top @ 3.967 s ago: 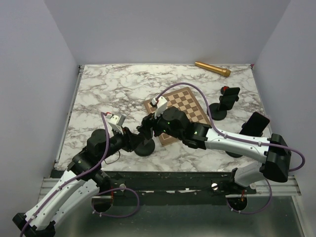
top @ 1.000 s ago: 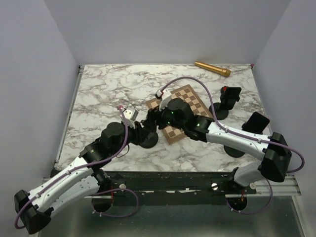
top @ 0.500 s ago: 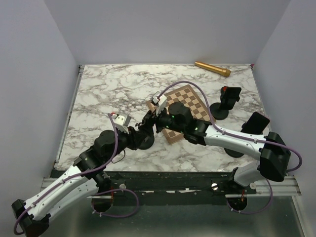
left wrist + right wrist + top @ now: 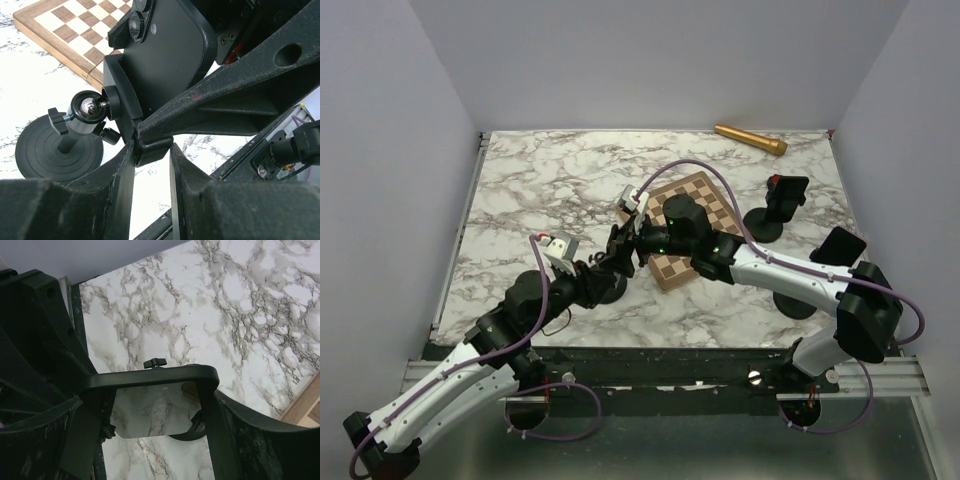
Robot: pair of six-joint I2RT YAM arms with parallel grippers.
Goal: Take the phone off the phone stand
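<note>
Two arms meet at the middle of the overhead view, over the leftmost phone stand (image 4: 85,112) on the marble tabletop (image 4: 540,180). The single phone (image 4: 170,50) they are working on sits tilted in that stand's cradle, its back and two camera lenses showing at the top of the left wrist view. The right tool (image 4: 623,248) is clamped across the phone, one of its fingers (image 4: 250,440) on each side. The left tool (image 4: 152,160) is low beside the cradle with its two fingers drawn close and a dark block wedged at their tips. I cannot tell whether that block is part of the stand or of the other arm, so its grip is unclear. Right of centre lies one chessboard (image 4: 710,205), partly under the right arm. One brass-coloured rod (image 4: 751,139) lies at the upper right. Two more stands (image 4: 772,208) (image 4: 835,250) are at the right side, making three in all.
</note>
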